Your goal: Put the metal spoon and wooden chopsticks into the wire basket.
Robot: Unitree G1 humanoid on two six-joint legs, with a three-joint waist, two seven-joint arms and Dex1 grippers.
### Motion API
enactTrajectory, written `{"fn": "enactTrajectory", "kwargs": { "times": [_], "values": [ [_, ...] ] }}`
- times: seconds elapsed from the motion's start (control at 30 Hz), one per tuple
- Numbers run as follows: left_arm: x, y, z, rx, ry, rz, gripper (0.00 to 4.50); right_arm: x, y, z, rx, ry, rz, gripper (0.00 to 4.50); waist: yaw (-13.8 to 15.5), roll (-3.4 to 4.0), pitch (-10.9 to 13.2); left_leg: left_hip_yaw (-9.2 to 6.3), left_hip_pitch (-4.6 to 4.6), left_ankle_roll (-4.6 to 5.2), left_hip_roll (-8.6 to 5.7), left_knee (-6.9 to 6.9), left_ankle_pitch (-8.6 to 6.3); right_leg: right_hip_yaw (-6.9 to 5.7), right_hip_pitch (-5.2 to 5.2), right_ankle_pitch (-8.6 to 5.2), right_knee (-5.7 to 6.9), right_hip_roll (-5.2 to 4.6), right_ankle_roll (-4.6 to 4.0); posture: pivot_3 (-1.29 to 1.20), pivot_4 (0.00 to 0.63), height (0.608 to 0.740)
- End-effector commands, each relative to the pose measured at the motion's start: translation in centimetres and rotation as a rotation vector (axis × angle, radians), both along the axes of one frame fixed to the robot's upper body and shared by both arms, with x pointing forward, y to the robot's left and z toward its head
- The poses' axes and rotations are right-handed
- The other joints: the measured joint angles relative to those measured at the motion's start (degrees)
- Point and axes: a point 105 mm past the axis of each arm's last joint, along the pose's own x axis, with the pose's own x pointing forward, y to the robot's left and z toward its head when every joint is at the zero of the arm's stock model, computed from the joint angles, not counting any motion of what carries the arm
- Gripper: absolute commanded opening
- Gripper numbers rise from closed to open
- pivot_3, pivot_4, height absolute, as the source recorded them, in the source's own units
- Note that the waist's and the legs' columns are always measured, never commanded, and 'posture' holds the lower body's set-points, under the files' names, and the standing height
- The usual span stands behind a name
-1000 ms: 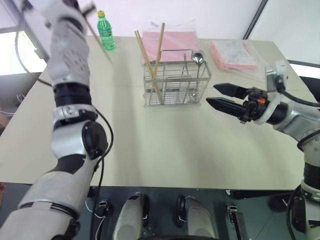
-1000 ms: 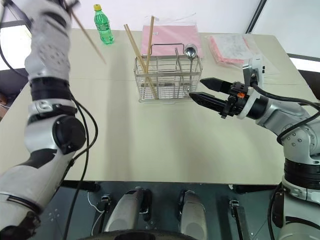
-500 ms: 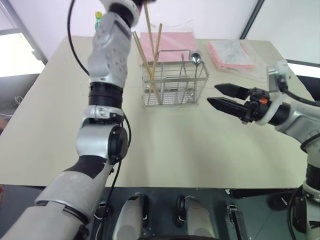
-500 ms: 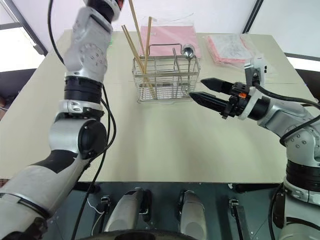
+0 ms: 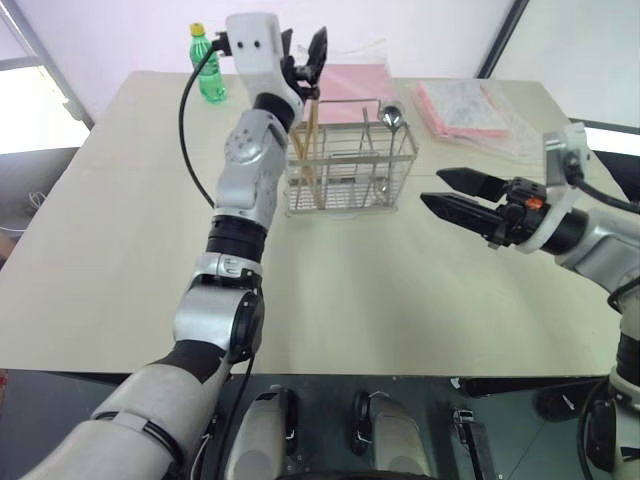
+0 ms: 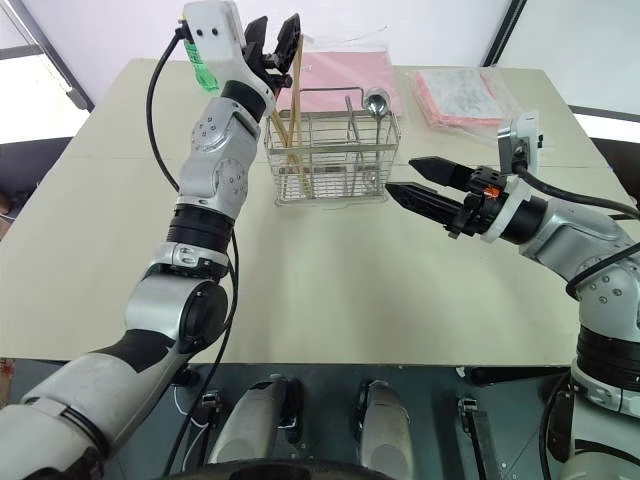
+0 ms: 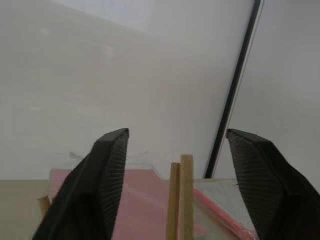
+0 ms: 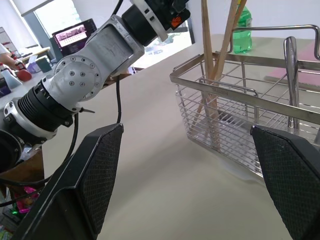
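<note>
The left pincer (image 6: 275, 38) hangs with its two black fingers spread wide, right above the left end of the wire basket (image 6: 335, 160). It holds nothing. The tops of the wooden chopsticks (image 7: 180, 197) poke up between its fingers without touching them. Just below the pincer the sticks lean inside the basket's left part.

Off to the pincer's right side, at the other end of the basket, the metal spoon (image 6: 378, 103) stands with its round bowl up.

The right pincer (image 5: 446, 195) floats just beside that end of the basket, wide open and empty too.

So the job looks done: spoon and sticks are all in the basket, and I see none left lying on the table (image 5: 400, 290).

The table is pale and smooth. Behind the basket lie pink packets (image 5: 470, 108). A green bottle (image 5: 208, 68) stands at the far left corner. The walls are white.
</note>
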Motion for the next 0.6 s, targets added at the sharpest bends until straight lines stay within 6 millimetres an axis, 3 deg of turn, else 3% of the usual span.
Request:
{"fn": "enactTrajectory", "kwargs": {
  "times": [0.03, 0.17, 0.27, 0.33, 0.43, 0.6],
  "values": [
    [-1.8, 1.7, 3.6, -0.003, -0.096, 0.005, 4.44, 0.0, -0.3, 1.1, -0.014, -0.063, -0.001, 4.18, -0.1, 0.00, 0.0, 0.01, 0.00, 0.00, 0.00, 0.00, 0.00, 0.00, 0.00, 0.00, 0.00, 0.00, 0.00, 0.00, 0.150, 0.692],
    [-3.8, 4.7, 5.7, 0.137, -0.088, -0.081, 4.44, 0.6, -0.8, 1.6, -0.034, -0.079, -0.006, 4.18, -0.4, 0.04, 0.0, 0.04, 0.01, -0.01, 0.02, -0.01, 0.00, 0.04, -0.05, 0.00, 0.04, 0.03, 0.00, 0.00, 0.150, 0.692],
    [-6.3, 7.3, 5.0, 0.376, -0.016, -0.200, 4.44, 1.2, -1.7, 1.7, -0.069, -0.088, -0.018, 4.18, -1.0, 0.10, 0.0, 0.06, 0.01, -0.04, 0.03, -0.04, 0.02, 0.09, -0.13, -0.01, 0.13, 0.05, -0.01, 0.00, 0.150, 0.692],
    [-8.0, 8.9, 3.8, 0.550, 0.018, -0.233, 4.44, 1.6, -2.3, 1.6, -0.093, -0.090, -0.025, 4.18, -1.5, 0.12, 0.0, 0.06, 0.01, -0.20, 0.02, -0.06, 0.11, 0.09, -0.13, -0.02, 0.12, 0.05, -0.02, 0.00, 0.150, 0.692],
    [-10.1, 12.6, -0.1, 0.831, 0.153, -0.233, 4.44, 2.3, -3.4, 1.3, -0.139, -0.086, -0.032, 4.18, -1.5, 0.16, 0.0, 0.07, 0.03, -0.23, -0.01, -0.07, 0.11, 0.09, -0.11, -0.02, 0.09, 0.03, -0.01, 0.00, 0.150, 0.692],
    [-11.5, 14.7, -2.2, 0.915, 0.261, -0.225, 4.44, 3.0, -4.0, 1.1, -0.168, -0.085, -0.020, 4.18, -0.9, 0.18, 0.1, 0.00, -0.07, -0.29, 0.00, -0.05, -0.04, 0.09, -0.17, -0.14, -0.04, 0.02, -0.20, 0.00, 0.150, 0.692]
  ]
}}
